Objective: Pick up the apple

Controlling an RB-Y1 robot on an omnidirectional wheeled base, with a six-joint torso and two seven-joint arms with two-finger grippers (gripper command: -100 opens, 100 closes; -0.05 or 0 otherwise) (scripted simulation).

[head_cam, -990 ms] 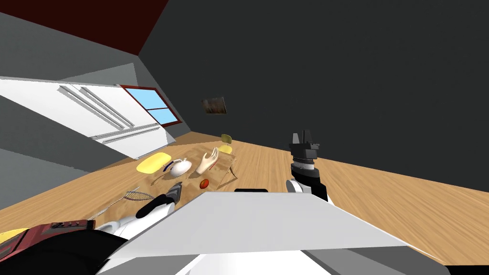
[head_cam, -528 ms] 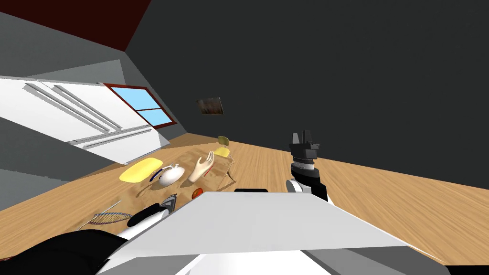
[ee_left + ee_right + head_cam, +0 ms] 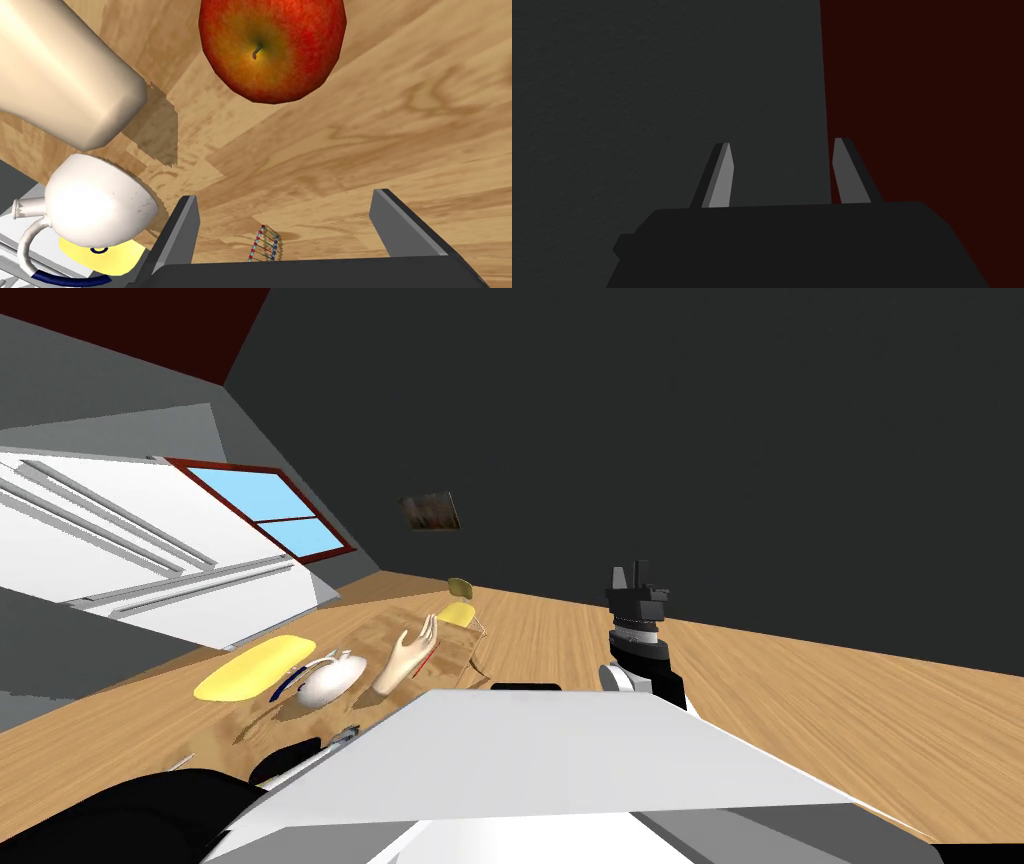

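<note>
A red apple with a short stem lies on the wooden table. It sits straight ahead of my left gripper, a short way beyond the fingertips. This gripper is open, with nothing held between its fingers. In the head view the left hand is low at the table's near edge. My right gripper is raised to the right of the table, open with nothing in it.
Beside the apple stands a beige model hand. A white teapot lies close to my left finger, with a yellow chair beyond it. A small DNA model lies far below. Another yellow chair stands behind the table.
My view has swung and closed in, so the table's things sit further left and lower. The apple has passed behind my chest in the head view, and the left hand has dropped lower.
</note>
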